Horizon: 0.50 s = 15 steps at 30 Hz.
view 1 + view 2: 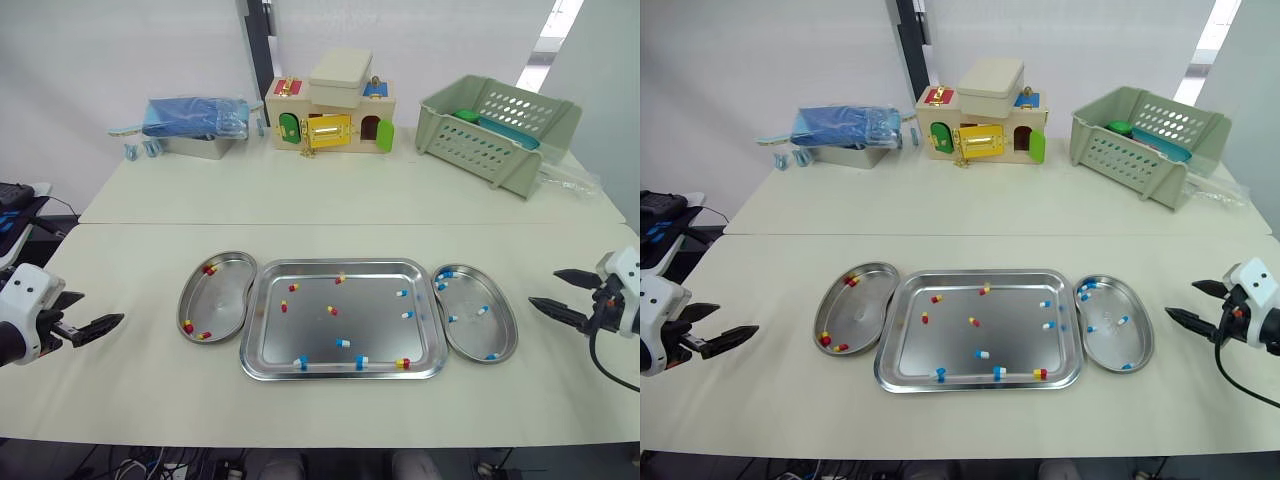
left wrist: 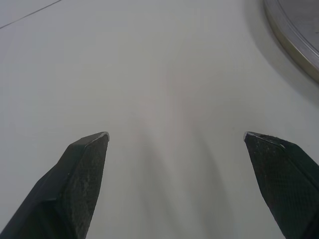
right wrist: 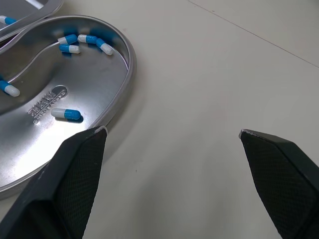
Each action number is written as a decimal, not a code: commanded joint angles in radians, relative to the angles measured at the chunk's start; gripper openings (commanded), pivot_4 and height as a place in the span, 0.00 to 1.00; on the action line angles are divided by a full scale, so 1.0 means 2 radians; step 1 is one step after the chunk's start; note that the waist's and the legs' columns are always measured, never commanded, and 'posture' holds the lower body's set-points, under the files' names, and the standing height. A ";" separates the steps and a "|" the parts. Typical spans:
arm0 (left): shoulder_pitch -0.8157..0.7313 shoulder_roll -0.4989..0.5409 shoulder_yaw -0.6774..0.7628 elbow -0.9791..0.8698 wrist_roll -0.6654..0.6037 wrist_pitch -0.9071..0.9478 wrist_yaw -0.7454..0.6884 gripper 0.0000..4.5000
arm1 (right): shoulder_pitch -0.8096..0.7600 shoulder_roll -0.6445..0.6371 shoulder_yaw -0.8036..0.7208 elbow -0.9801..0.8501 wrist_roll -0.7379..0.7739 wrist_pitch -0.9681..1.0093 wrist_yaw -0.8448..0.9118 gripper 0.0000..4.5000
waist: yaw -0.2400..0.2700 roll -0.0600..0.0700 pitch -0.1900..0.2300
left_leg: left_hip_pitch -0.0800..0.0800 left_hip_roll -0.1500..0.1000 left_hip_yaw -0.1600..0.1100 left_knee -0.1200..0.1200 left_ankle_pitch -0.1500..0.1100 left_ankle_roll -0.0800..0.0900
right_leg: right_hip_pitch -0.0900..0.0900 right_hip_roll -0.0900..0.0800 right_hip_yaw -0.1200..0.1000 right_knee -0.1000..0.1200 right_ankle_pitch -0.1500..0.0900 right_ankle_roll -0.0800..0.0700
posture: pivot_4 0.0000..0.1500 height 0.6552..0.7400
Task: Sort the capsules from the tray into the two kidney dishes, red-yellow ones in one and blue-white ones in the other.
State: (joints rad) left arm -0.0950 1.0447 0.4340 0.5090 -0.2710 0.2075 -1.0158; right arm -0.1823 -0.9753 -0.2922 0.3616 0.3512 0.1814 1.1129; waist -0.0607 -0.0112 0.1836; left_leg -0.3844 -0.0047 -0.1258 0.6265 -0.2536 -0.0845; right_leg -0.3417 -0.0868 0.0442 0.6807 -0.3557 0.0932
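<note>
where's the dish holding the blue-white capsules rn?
In the head views, the blue-white kidney dish lies on the robot's right, close beside the tray, between it and the open right gripper.

The two head views look forward and down from above the near edge of the worktop [image 1: 300, 190], at middle distance. They share almost the whole scene (the right eye's framing is slightly offset): tray [image 1: 370, 300], left kidney dish [image 1: 195, 290], right kidney dish [image 1: 508, 322]. The left wrist view looks along the left pincer [image 2: 175, 134], very close over bare worktop, beside a curved steel rim [image 2: 289, 35]. The right wrist view looks along the right pincer [image 3: 172, 129], close above the right kidney dish, which the head views share.
</note>
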 commanded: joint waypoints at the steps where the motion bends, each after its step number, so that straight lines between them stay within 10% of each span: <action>1: -0.006 0.011 0.002 0.000 0.001 -0.007 -0.003 1.00 | 0.000 -0.011 -0.017 -0.002 0.001 -0.008 0.004 1.00 | 0.000 0.000 0.000 | 0.000 0.000 0.000 0.000 0.000 0.000 | 0.000 0.000 0.000 0.000 0.000 0.000 | 1.00 1.00; 15: 0.000 0.006 0.001 -0.009 -0.001 -0.004 -0.008 1.00 | 0.038 -0.011 -0.046 -0.032 0.021 0.013 0.019 1.00 | 0.000 0.000 0.000 | 0.000 0.000 0.000 0.000 0.000 0.000 | 0.000 0.000 0.000 0.000 0.000 0.000 | 1.00 1.00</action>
State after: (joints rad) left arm -0.0951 1.0445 0.4266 0.5140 -0.2680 0.2083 -1.0311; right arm -0.1161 -0.9754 -0.3328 0.3384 0.3548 0.1958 1.1362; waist -0.0599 -0.0112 0.1835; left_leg -0.3846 -0.0048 -0.1257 0.6268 -0.2536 -0.0845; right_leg -0.3416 -0.0868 0.0442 0.6808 -0.3557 0.0932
